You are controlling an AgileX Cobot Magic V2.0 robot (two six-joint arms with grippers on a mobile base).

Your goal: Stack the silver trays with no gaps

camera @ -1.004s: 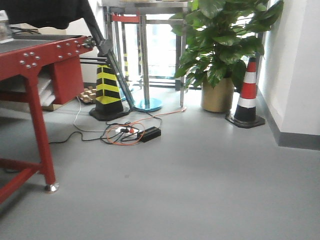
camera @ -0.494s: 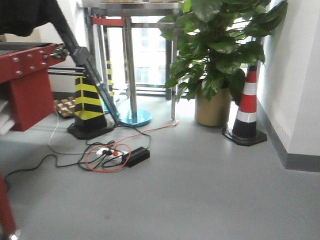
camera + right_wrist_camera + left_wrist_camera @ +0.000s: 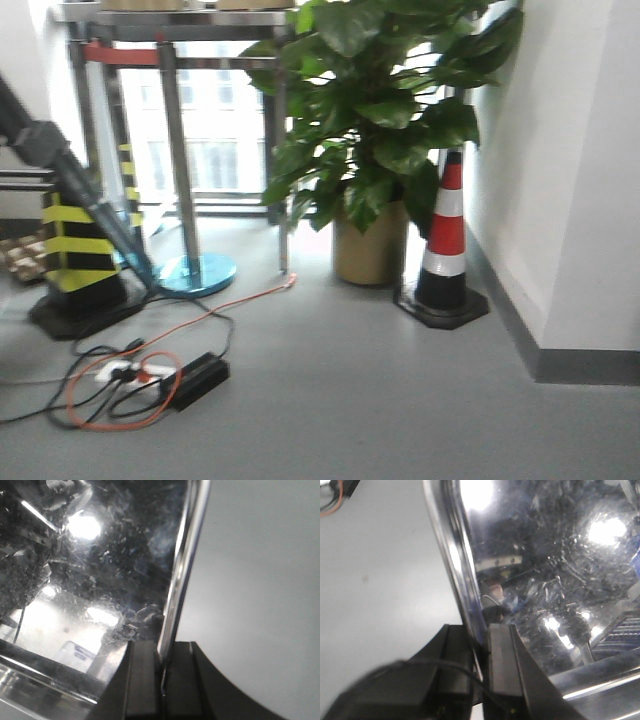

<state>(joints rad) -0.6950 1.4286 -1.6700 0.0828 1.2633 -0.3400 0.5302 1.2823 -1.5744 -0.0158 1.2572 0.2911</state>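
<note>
We see the left gripper (image 3: 481,666) and right gripper (image 3: 162,667) each clamping a rim of the silver tray (image 3: 545,570), seemingly opposite edges.

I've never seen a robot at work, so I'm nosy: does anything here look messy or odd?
A tangle of orange and black cables sprawls loose on the grey floor, a likely trip hazard. The shiny scuffed steel tray is pinched at its rims by the left claw and right claw over bare floor.
</note>
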